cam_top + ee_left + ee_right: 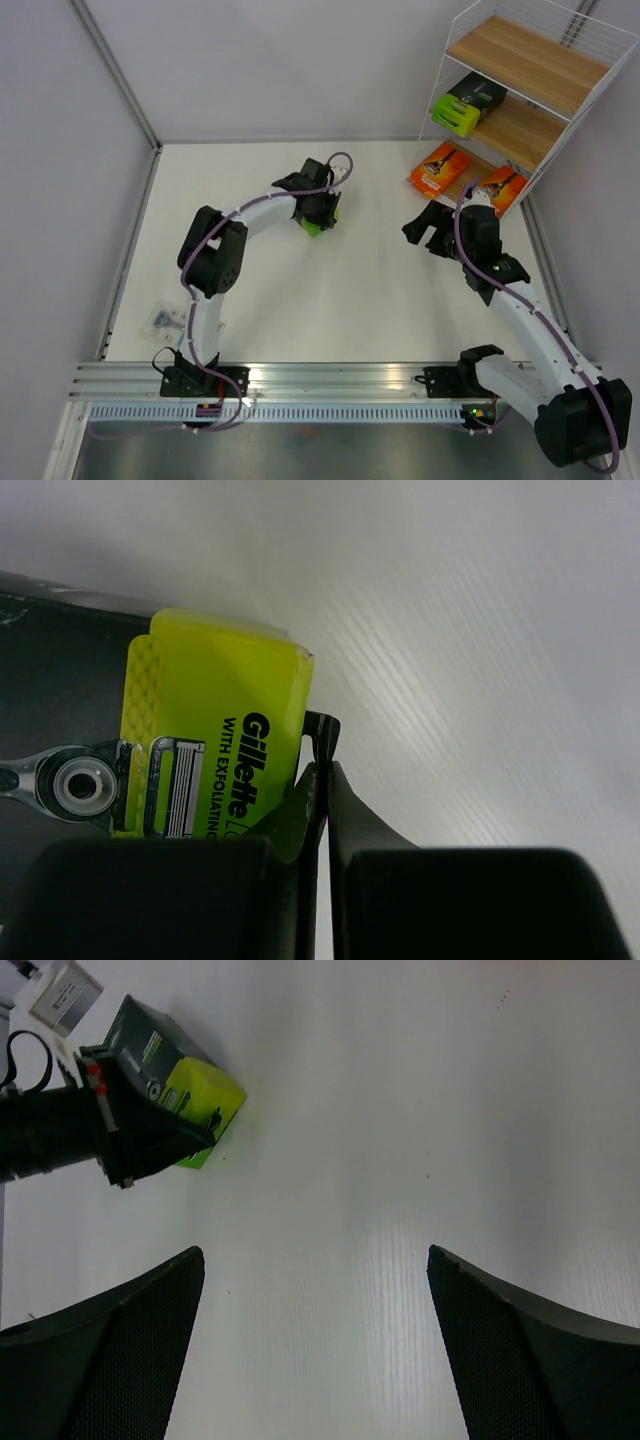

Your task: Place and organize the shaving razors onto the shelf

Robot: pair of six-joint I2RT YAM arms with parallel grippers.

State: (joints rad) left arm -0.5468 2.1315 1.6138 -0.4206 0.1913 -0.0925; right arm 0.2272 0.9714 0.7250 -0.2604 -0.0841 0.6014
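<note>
Left wrist view has the left tool [322, 752] pressed together at the edge of the black box with the lime end [215, 730], which lies on the bench [330, 300] well apart from the shelf [530, 60]; whether any of the pack's edge is pinched cannot be told. A sound pick-up likely needs the tool spread and set across the box's body, since a nip on a thin edge could let it swing or drop. Right tool [315, 1255] hangs spread wide, holding nothing. On the shelf, the middle board carries a second black-and-lime box [465, 105] and the lowest board two orange cards [440, 168]; a blister pack [165, 318] lies at the bench's near-left edge
</note>
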